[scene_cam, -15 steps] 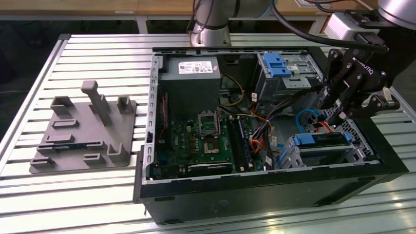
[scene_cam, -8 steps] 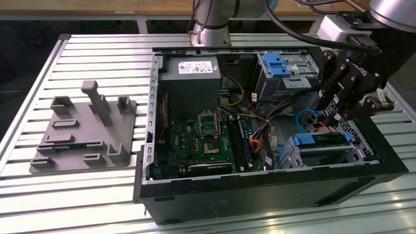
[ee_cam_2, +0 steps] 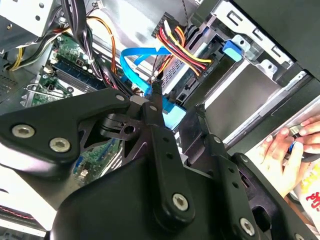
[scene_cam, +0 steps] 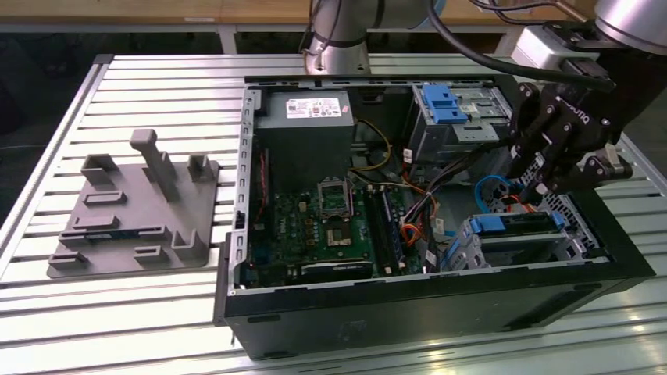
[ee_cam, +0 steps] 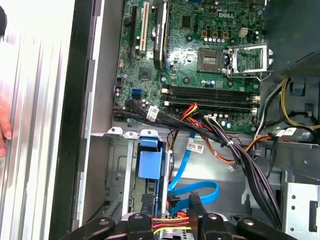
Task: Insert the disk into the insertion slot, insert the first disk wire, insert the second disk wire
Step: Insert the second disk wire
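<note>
At the exterior view's left a grey plastic fixture (scene_cam: pixel 130 207) lies on the ribbed metal table (scene_cam: pixel 42 141) beside an open black computer case (scene_cam: pixel 417 316), where the blue-framed silver disk (scene_cam: pixel 518 227) sits in the perforated silver insertion slot (scene_cam: pixel 579 231) just below the black gripper (scene_cam: pixel 540 187), which is partly open.

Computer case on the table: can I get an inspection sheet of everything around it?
Surface: slatted metal table.
Job's things: disk in a blue frame sits in the metal cage inside the open computer case.
Clutter: grey plastic fixture on the table, at the exterior view's left.
Grippers: one gripper, just above the disk.
Cables: blue cable and red-yellow wire bundle by the disk.
Surroundings: a person's hand beside the case.
</note>
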Robot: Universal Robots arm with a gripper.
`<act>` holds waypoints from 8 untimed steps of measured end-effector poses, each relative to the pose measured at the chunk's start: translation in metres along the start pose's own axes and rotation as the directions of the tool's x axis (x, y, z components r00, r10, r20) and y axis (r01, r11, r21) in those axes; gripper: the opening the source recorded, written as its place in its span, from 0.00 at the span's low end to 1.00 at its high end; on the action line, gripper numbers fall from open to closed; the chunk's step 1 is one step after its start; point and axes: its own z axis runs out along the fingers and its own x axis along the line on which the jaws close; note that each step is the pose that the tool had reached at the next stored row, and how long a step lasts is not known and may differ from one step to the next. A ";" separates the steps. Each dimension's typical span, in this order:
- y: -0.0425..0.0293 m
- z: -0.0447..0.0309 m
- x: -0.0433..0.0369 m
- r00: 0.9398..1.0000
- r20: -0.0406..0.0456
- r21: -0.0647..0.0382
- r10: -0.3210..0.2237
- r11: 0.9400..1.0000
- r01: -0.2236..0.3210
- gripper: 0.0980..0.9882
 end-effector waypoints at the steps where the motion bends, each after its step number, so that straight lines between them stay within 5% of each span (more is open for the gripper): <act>1: 0.0000 0.0001 0.0000 1.000 0.000 0.000 -0.001 1.000 0.001 0.35; 8: -0.0018 0.0003 0.0001 1.000 0.000 0.000 -0.006 1.000 0.006 0.35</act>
